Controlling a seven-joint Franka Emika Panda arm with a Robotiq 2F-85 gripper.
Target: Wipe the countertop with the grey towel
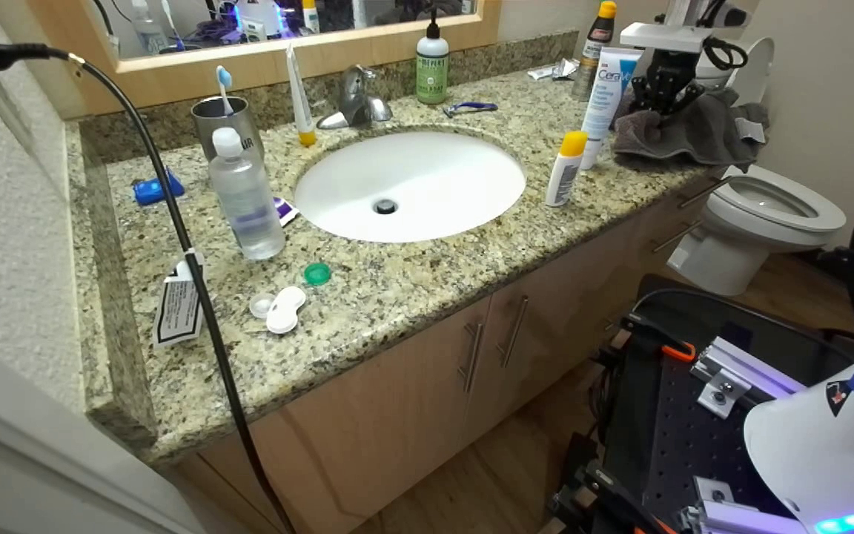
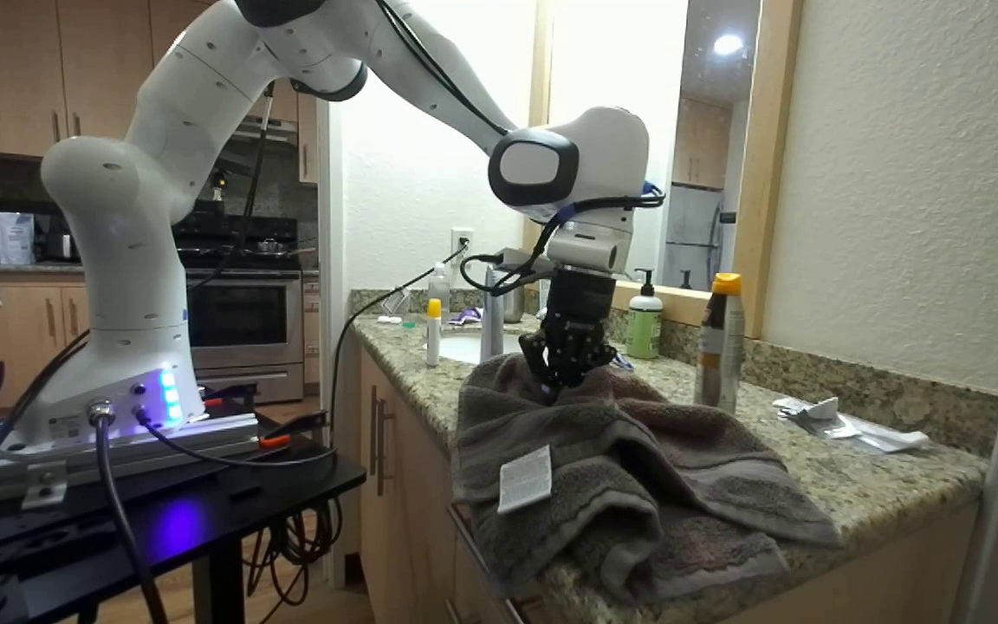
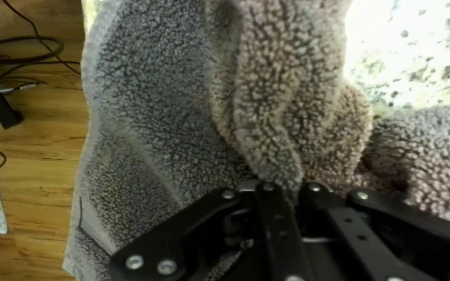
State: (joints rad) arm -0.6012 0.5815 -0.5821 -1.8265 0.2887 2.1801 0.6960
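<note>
Down against the towel with the end effector, at the right end of the desk. Just left of the towel, an upright tube, with a can behind and a yellow-capped bottle in front. Behind the sink, a faucet, soap and a razor. Left of the sink, a cup with a toothbrush and, in front, a clear bottle. Nearer, a green disc, a lens case and a packet partly behind a cable. Past the desk, a toilet.

One towel, one claw, one sink
</note>
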